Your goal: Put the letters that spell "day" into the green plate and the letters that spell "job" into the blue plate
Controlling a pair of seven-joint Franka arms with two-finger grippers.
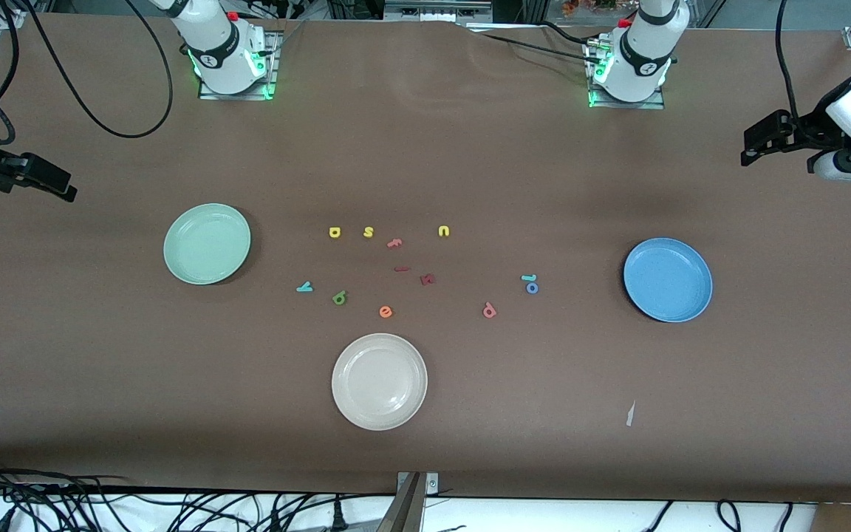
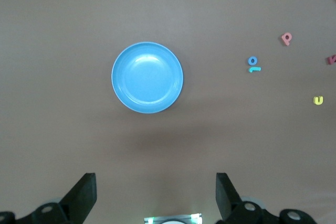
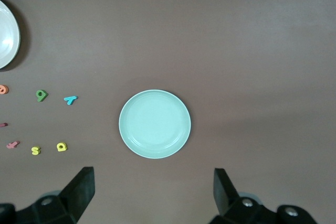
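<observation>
Partly cropped, both grippers point(image 2: 155, 198) point(image 3: 152, 198) gape, waiting.

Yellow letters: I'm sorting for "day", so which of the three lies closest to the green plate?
The yellow "a"; the "s" and "u" sit farther from the green plate.
</observation>
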